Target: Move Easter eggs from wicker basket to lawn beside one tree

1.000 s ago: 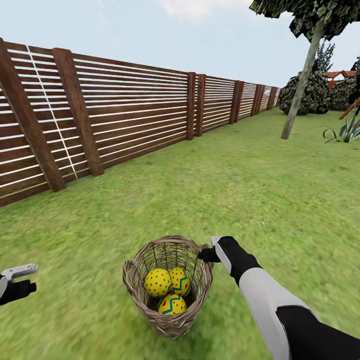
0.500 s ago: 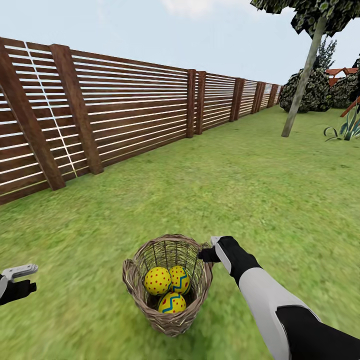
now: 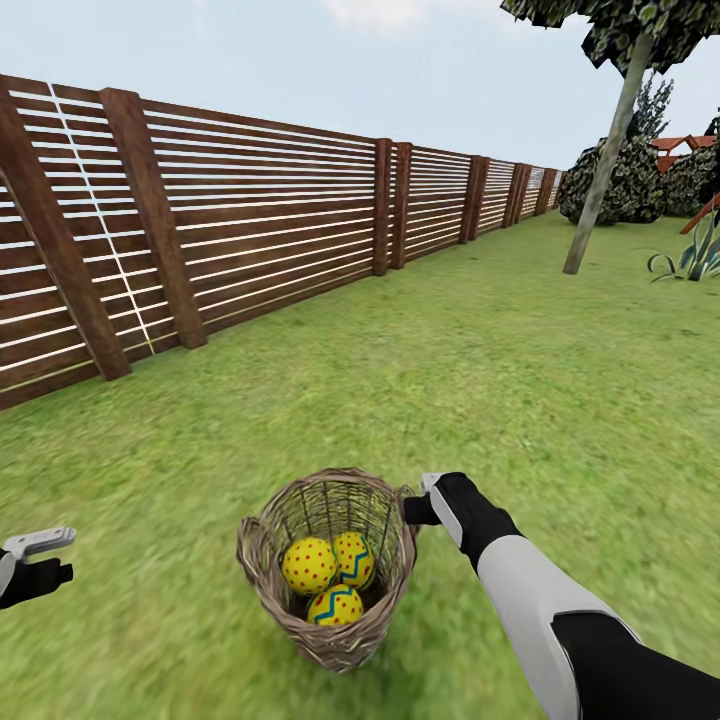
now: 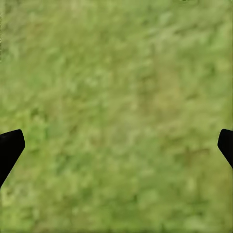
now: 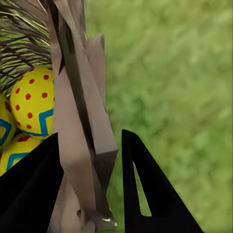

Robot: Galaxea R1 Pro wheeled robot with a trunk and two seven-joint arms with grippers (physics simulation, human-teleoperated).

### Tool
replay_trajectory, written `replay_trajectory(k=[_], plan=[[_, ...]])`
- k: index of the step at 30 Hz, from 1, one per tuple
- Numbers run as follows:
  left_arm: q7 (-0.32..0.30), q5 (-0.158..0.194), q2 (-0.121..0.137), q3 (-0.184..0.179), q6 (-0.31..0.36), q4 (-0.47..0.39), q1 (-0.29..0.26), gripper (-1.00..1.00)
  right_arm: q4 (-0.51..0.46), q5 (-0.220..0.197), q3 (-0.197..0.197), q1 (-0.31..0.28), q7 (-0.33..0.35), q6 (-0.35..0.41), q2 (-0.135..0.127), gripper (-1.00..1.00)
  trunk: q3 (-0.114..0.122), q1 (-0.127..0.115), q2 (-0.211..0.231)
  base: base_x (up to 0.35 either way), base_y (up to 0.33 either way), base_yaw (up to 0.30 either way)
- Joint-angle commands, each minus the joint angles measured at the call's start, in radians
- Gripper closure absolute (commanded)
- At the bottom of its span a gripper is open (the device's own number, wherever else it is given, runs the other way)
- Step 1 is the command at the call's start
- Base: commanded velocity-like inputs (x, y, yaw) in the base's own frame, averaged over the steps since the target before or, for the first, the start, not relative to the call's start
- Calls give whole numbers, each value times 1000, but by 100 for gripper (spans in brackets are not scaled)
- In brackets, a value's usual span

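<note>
Two claws flank the scene: the left claw (image 3: 40, 545) hovers wide open over the lawn (image 3: 520, 380), the wicker basket (image 3: 325, 565) holds three unlettered Easter eggs (image 3: 322, 575), the right claw (image 3: 418, 508) apparently pinches its rim, and the tree (image 3: 605, 150) stands far off.

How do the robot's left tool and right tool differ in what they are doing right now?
The right tool is closed on the wicker basket rim; the left tool is open and holds nothing. The right sits beside the Easter eggs; the left hangs over bare lawn. Both are low, near the grass.
</note>
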Motion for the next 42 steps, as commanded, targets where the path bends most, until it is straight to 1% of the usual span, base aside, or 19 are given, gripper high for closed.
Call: replay_trajectory(k=[1, 12, 18, 27, 29, 30, 32, 34, 36, 37, 38, 39, 40, 42], plan=[[6, 9, 0, 1, 4, -1, -1, -100, -1, -1, -1, 0, -4, 5, 1, 100, -1, 0, 0, 0, 0, 0], [6, 10, 0, 1, 4, -1, -1, -100, -1, -1, 0, 0, -4, 4, 1, 100, -1, 0, 0, 0, 0, 0], [6, 10, 1, 1, 2, 8, 0, -100, -1, -1, 0, 0, -4, 4, 1, 100, 22, -3, 1, 0, 0, 0], [6, 9, 2, 1, -27, 32, 0, -100, -3, -1, 0, 0, -3, 4, 1, 100, 50, -37, 64, 0, 0, 0], [6, 9, 3, 1, -42, 63, 0, -100, -4, -1, 0, 0, -3, 4, 1, 100, 57, -45, 78, 0, 0, 0], [6, 9, 4, 1, -70, 93, -1, -100, -4, -1, 0, 0, -3, 4, 1, 100, 60, -49, 85, 0, 0, 0], [6, 10, 5, 1, -104, 144, 0, -100, -4, -1, 0, 0, -3, 4, 1, 100, 66, -57, 99, 0, 0, 0], [5, 9, 7, 1, -171, 214, 0, -100, -4, -1, 0, 0, -3, 4, 1, 100, 72, -64, 113, 0, 0, 0], [5, 9, 8, 2, -260, 315, 0, -100, -4, -1, 0, 0, -3, 4, 2, 100, 79, -72, 127, 0, 0, 0], [5, 9, 12, 2, -326, 382, 1, -100, -4, -1, 0, 0, -3, 4, 2, 100, 82, -76, 134, 0, 0, 0], [6, 9, 20, 2, -376, 428, 1, -100, -4, -1, 0, 0, -3, 4, 2, 100, 85, -80, 141, 0, 0, 0], [8, 9, 38, 1, -467, 503, 1, -100, -4, -1, 0, 0, -3, 4, 2, 100, 88, -83, 148, 0, 0, 0], [10, 10, 49, 1, -536, 562, 1, -100, -4, -2, 0, 0, -3, 4, 2, 100, 91, -87, 155, 0, 0, 0], [14, 10, 87, 1, -750, 752, 2, -100, -4, -2, 0, 0, -3, 4, 2, 100, 97, -95, 169, 0, 0, 0]])
